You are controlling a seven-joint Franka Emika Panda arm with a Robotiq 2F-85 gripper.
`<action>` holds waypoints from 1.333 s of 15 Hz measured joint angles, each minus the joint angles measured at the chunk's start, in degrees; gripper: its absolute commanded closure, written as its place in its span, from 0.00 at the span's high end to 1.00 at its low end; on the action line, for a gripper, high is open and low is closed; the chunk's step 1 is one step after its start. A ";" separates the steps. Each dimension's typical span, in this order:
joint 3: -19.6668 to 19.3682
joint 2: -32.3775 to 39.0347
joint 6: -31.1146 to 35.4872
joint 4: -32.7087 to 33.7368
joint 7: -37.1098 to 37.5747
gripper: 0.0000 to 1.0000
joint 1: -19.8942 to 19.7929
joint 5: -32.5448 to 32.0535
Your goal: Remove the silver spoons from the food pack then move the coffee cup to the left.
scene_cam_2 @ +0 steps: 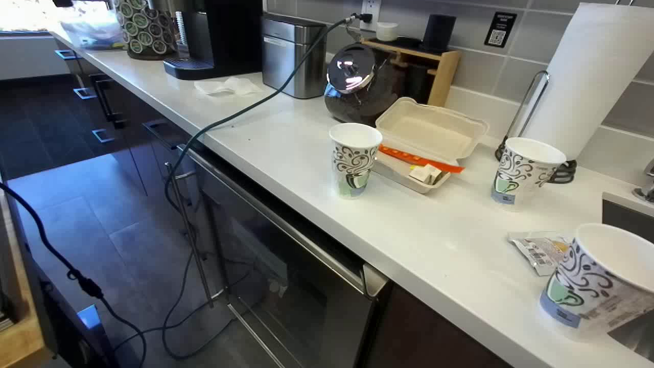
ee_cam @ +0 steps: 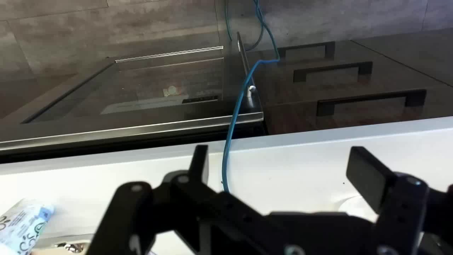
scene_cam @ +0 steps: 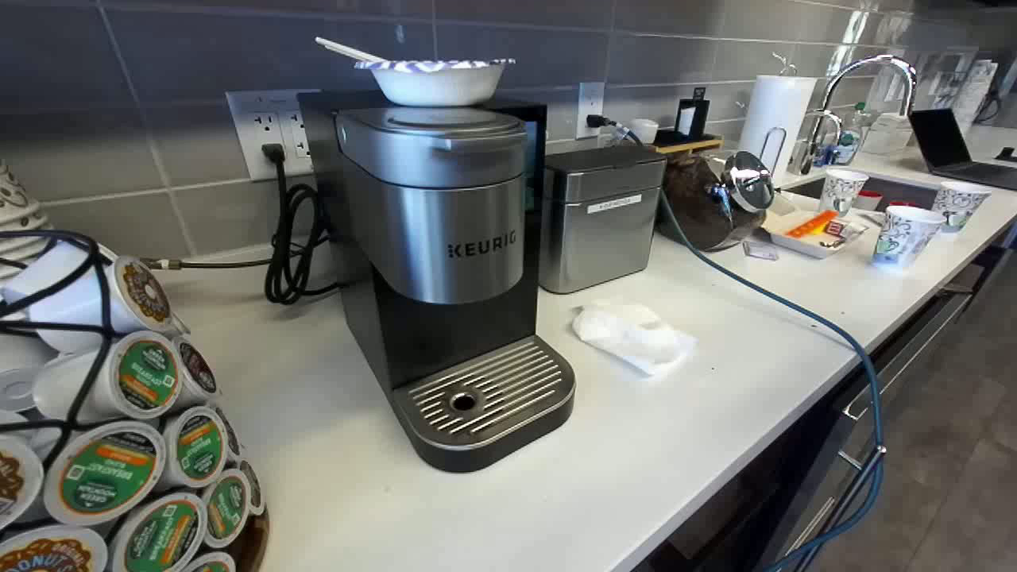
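My gripper [ee_cam: 277, 164] is open and empty above the white counter in the wrist view; it does not show in the exterior views. The food pack, a light tan open tray, lies on the counter in both exterior views [scene_cam: 822, 248] [scene_cam_2: 434, 130], with an orange strip and small packets in it. No silver spoon shows clearly; a small shiny patch [ee_cam: 73, 247] at the wrist view's lower left cannot be identified. Three patterned paper coffee cups [scene_cam_2: 352, 163] [scene_cam_2: 526, 174] [scene_cam_2: 598, 291] stand upright around the pack. One cup [ee_cam: 26, 223] also shows in the wrist view.
A Keurig machine [scene_cam: 477, 238] with a white bowl [scene_cam: 437, 83] on top stands beside a steel box [scene_cam: 604, 230]. A crumpled napkin [scene_cam: 632, 334] lies before them. A blue cable [ee_cam: 233, 120] crosses the counter edge. A glass jar [scene_cam_2: 365, 102] and paper towel roll [scene_cam_2: 587, 82] stand behind.
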 measured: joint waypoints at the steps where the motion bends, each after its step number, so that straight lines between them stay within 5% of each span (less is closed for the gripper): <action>1: 0.00 0.06 -0.08 -0.70 0.00 1.00 0.00 0.00; 11: -0.02 0.87 0.07 -0.42 1.34 1.00 -0.98 -0.58; 15: -0.23 5.39 1.65 4.58 4.55 1.00 -8.87 -8.77; 20: -2.60 19.71 7.31 16.93 4.64 1.00 -16.35 -18.98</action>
